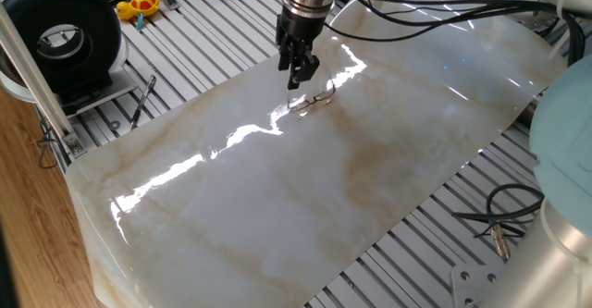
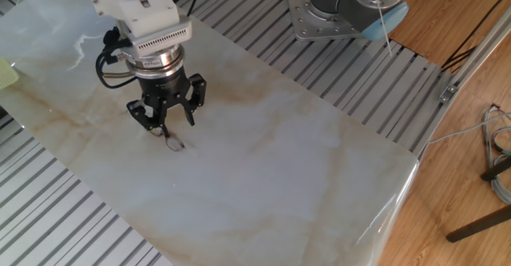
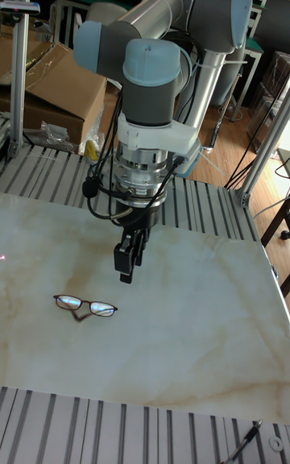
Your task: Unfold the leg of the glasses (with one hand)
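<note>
The glasses (image 1: 315, 99) lie flat on the marble-patterned table top, thin dark rims with clear lenses that catch the light. My gripper (image 1: 299, 75) hangs just above and a little to their left, open, with nothing between its fingers. In the other fixed view the spread fingers of the gripper (image 2: 169, 122) stand over the glasses (image 2: 174, 144), apart from them. The tall fixed view shows the glasses (image 3: 84, 305) lenses-up to the left of and below the gripper (image 3: 126, 274); one leg seems tucked under the frame.
A black round device (image 1: 65, 35), a yellow toy (image 1: 139, 6) and a dark pen-like tool (image 1: 143, 100) sit on the slatted bench left of the marble sheet (image 1: 305, 197). Loose cables (image 1: 504, 215) lie at the right. A cardboard box (image 3: 48, 93) stands behind.
</note>
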Robot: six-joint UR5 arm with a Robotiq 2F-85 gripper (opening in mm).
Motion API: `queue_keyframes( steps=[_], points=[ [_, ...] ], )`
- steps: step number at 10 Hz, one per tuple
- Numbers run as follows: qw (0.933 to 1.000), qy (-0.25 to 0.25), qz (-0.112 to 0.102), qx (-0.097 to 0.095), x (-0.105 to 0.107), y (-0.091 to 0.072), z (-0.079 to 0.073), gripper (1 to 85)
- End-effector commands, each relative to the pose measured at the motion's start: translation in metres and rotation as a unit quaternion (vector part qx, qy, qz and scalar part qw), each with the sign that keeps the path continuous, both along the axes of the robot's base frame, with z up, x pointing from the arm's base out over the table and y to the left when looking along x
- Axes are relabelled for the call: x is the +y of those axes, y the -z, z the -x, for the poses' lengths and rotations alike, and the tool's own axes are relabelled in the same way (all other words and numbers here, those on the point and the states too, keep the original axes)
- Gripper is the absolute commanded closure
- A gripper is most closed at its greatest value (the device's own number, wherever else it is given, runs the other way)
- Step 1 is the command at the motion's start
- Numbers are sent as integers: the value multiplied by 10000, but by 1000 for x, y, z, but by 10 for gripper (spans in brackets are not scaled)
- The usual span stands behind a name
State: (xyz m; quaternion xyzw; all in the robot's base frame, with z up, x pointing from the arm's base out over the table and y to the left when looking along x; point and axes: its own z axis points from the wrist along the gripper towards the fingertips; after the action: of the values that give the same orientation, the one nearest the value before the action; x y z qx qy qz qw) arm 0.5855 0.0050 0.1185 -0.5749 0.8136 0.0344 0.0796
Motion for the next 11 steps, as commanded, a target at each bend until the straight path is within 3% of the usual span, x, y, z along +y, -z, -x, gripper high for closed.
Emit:
queue_keyframes(
  steps=[1,8,11],
  points=[
    [10000,-10,-36,-1,-1,-3,0,347],
    [10000,-1,9,40,-7,-5,2,367],
    [9999,-31,143,-19,-18,-1,-1,423]
  ],
)
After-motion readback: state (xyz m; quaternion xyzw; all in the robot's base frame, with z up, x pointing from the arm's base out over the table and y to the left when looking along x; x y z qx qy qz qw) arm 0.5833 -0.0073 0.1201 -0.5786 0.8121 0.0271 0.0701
